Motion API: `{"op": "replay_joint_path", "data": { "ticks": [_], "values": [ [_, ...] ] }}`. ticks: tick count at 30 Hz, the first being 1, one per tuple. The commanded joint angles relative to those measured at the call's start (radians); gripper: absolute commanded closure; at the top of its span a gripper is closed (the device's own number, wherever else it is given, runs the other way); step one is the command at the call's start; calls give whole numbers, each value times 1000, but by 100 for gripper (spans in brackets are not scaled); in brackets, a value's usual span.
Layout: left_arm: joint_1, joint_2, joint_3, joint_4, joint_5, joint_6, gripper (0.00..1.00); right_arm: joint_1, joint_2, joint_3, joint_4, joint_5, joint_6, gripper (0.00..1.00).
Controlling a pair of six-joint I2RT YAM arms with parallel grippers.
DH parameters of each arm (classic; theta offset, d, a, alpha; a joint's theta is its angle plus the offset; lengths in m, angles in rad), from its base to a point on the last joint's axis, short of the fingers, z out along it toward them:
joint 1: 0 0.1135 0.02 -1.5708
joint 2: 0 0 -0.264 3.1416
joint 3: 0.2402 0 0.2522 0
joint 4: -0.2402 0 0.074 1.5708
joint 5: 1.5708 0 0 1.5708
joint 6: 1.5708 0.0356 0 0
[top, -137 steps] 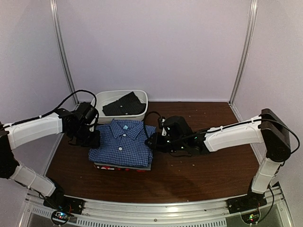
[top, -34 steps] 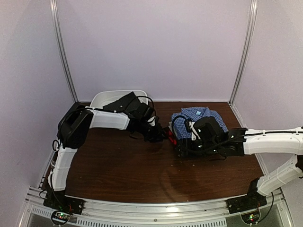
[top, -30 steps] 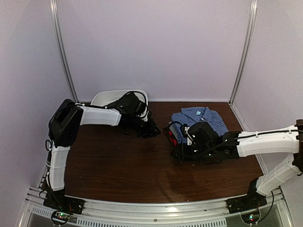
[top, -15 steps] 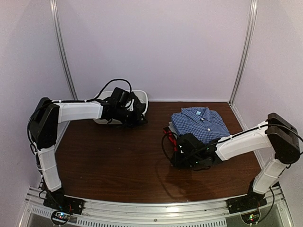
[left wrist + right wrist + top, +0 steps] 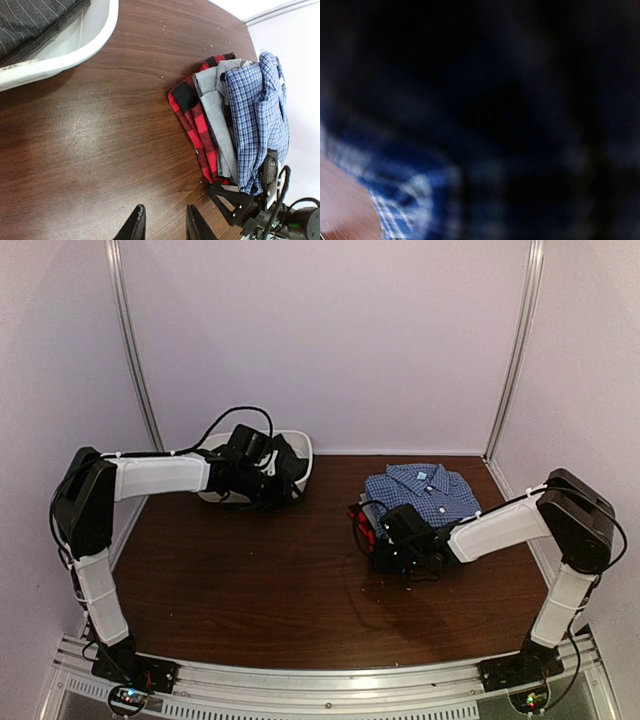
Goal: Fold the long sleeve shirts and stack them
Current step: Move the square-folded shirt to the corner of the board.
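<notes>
Brown table (image 5: 250, 590): your left gripper (image 5: 162, 227) is slightly parted and empty, shirt stack (image 5: 235, 110) well ahead-right of it. Your right gripper (image 5: 398, 540) is against the stack, grip indeterminable.

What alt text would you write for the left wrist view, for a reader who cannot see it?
On a brown table lies a folded stack: red plaid shirt at the bottom, grey shirt in the middle, blue check shirt on top. A white basin holding dark striped cloth is upper left; the left gripper, open, shows at the bottom edge.
</notes>
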Motion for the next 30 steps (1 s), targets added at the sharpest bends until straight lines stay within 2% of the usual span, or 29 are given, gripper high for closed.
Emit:
{"op": "replay_joint_path", "data": {
  "ticks": [1, 19, 30],
  "values": [
    [8, -55, -12, 0, -11, 30, 71, -105, 52, 27, -9, 24, -46, 65],
    [9, -137, -85, -13, -28, 39, 71, -399, 148, 162, -40, -57, -226, 64],
    [9, -191, -118, -16, -43, 44, 71, -453, 159, 259, -97, -132, -300, 60]
  ]
}}
